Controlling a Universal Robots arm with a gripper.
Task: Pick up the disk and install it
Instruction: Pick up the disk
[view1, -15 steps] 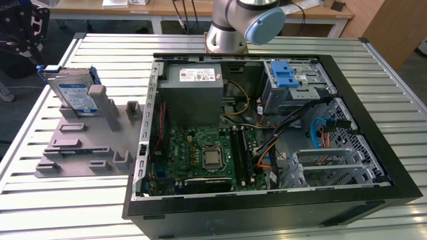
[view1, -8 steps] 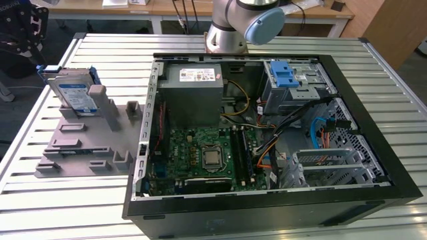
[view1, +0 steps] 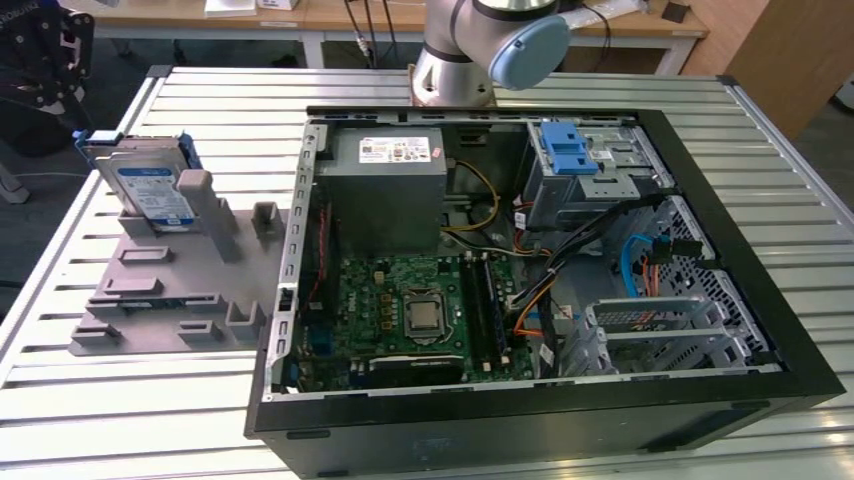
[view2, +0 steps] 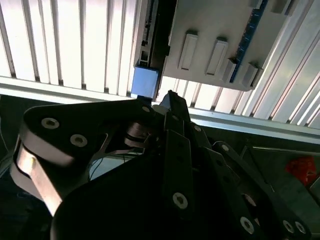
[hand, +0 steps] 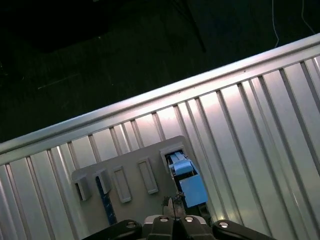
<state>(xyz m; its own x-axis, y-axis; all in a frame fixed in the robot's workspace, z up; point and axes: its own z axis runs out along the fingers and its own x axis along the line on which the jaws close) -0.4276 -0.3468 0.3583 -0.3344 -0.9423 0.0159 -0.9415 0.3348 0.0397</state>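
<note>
Exterior view: the disk (view1: 150, 190) stands upright on its edge in a slot of the grey holder (view1: 174, 290). The holder lies on the ribbed counter (view1: 787, 140) at about nine o'clock from the open computer case (view1: 534, 430), just beside its wall. Inside the case, the silver drive cage (view1: 607, 160) with its blue latch (view1: 571, 155) sits toward one o'clock, well apart from the disk.

In the first wrist view the gripper (hand: 173, 204) hangs above the holder, near the disk's blue bracket (hand: 191, 189) but apart from it. Its fingertips look drawn close together with nothing between them. The second wrist view shows the same narrow, empty set of the fingers.

By this reckoning the task is at its very start. The disk has not been grasped or lifted, and the whole carry to the case and the installing are left undone.
</note>
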